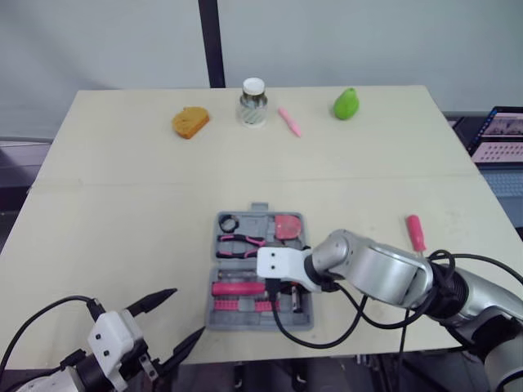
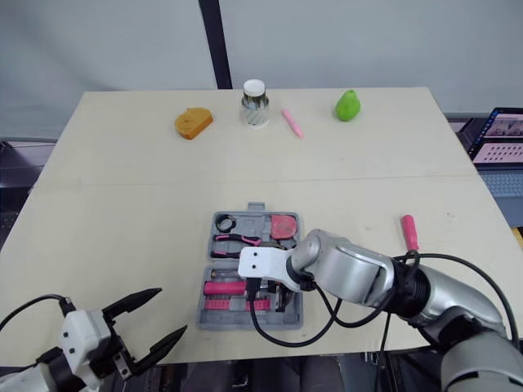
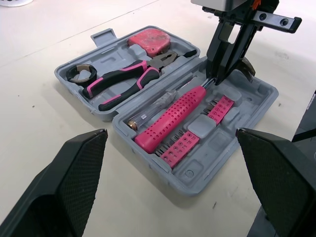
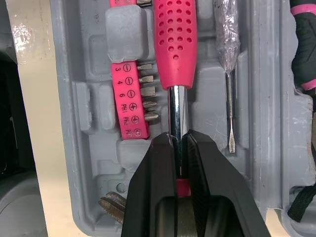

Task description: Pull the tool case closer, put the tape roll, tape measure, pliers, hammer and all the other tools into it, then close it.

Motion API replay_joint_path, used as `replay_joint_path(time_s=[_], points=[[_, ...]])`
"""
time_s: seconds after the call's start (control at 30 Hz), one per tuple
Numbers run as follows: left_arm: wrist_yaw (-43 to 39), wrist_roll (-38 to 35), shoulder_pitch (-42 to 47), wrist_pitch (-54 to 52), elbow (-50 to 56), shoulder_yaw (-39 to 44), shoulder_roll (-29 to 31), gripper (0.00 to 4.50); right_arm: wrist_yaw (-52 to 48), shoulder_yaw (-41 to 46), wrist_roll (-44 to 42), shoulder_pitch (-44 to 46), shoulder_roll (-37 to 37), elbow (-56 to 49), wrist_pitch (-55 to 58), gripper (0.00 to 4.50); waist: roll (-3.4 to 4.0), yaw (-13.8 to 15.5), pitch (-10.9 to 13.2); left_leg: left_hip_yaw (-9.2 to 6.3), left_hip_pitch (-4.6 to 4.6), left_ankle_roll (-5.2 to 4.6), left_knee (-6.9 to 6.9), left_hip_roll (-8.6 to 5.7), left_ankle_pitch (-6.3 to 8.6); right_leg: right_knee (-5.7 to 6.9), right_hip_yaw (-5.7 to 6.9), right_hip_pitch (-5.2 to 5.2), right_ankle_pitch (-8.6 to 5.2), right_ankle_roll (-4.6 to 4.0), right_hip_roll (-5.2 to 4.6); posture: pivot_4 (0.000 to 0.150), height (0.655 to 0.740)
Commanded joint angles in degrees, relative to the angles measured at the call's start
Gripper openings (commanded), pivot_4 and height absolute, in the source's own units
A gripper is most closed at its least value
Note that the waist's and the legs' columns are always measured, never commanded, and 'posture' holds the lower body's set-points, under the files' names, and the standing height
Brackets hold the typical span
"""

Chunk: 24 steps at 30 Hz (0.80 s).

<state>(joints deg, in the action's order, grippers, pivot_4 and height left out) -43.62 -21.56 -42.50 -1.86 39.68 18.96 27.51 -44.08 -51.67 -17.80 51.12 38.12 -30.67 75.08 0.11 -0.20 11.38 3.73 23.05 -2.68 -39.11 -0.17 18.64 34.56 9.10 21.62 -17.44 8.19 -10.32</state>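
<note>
Tool case (image 3: 197, 175) lies open near the front edge of the tabletop (image 1: 122, 163), pliers (image 3: 123, 81) in its far half. Right hand (image 4: 177, 143) is closed on the metal shaft of the hammer (image 4: 175, 44) lying inside. Left hand (image 1: 186, 311) is wide open, empty, beside the case.

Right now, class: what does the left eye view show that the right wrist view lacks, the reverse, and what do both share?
Left eye view, not the wrist: the pear, jar, loose pink tool and open left gripper. Right wrist view, not the eye: printed sizes on the bit holder, and the right gripper jaws clamped on the hammer shaft. Both: the tool case, the hammer's pink handle.
</note>
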Motion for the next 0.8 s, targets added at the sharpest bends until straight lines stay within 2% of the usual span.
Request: replay_joint_path(time_s=[0.03,0.13,0.23,0.43,0.47,0.53,0.67,0.77,0.8], points=[[-0.2,0.1,-0.1,1.1,0.0,-0.2,0.2,4.5,0.2,0.2,0.5,0.0,-0.5,-0.9,-0.7,0.02,0.0,0.0,0.0,0.0,0.0,0.0,0.0,0.0,0.0,0.0,0.0,0.0,0.0,0.0,0.0,0.15,0.74],[-0.2,0.2,-0.1,1.2,-0.1,-0.3,0.1,4.5,-0.2,1.0,-0.2,-0.2,-0.6,-0.9,-0.3,0.02,0.0,0.0,0.0,0.0,0.0,0.0,0.0,0.0,0.0,0.0,0.0,0.0,0.0,0.0,0.0,0.15,0.74],[-0.2,0.2,-0.1,1.2,-0.1,-0.3,0.1,4.5,-1.2,3.1,-1.6,0.2,-0.4,-1.5,0.2,1.24,0.0,0.0,0.0,0.0,0.0,0.0,0.0,0.0,0.0,0.0,0.0,0.0,0.0,0.0,0.0,0.15,0.74],[-0.3,0.2,0.1,1.2,-0.3,-0.4,0.1,4.5,-3.0,10.0,-4.5,-0.1,0.9,-2.1,-1.0,4.15,0.0,0.0,0.0,0.0,-0.01,0.0,0.0,0.0,0.0,0.01,0.0,0.0,0.0,0.0,0.0,0.15,0.74],[-0.3,0.1,0.2,1.2,-0.4,-0.3,0.1,4.5,-3.0,11.9,-4.7,-1.2,1.0,-2.2,-2.8,4.42,0.0,0.1,0.0,0.0,0.0,0.0,0.0,0.0,0.0,0.01,-0.01,0.0,0.0,0.0,0.0,0.15,0.74],[-0.3,0.1,0.4,1.2,-0.5,-0.3,0.1,4.5,-2.3,14.8,-4.6,-3.4,0.5,-2.1,-6.1,4.42,-0.04,0.1,0.0,0.0,0.0,0.0,0.0,0.0,0.0,0.0,0.0,0.0,0.0,0.0,0.0,0.15,0.74],[-0.2,0.3,1.5,1.1,-1.3,-0.9,0.2,4.5,-0.9,25.4,-5.2,-15.4,-3.2,-1.6,-22.2,4.42,-0.19,0.2,-0.1,-0.02,-0.02,0.01,0.02,0.0,0.01,-0.02,0.04,-0.05,0.0,0.0,0.03,0.15,0.74],[-0.2,0.4,2.7,1.2,-2.0,-1.4,0.4,4.5,-2.1,27.8,-4.3,-22.6,-3.7,0.0,-30.6,3.59,-0.22,0.3,-0.1,0.02,-0.01,-0.02,0.01,-0.04,0.01,-0.03,0.02,-0.05,0.02,0.03,0.02,0.15,0.74],[-0.2,0.4,3.2,1.2,-2.3,-1.5,0.5,4.5,-2.1,28.5,-4.5,-24.0,-4.7,0.6,-32.3,3.1,-0.22,0.3,-0.1,0.02,-0.01,-0.04,0.0,-0.04,0.0,-0.03,0.01,-0.07,0.03,0.05,0.01,0.15,0.74]])
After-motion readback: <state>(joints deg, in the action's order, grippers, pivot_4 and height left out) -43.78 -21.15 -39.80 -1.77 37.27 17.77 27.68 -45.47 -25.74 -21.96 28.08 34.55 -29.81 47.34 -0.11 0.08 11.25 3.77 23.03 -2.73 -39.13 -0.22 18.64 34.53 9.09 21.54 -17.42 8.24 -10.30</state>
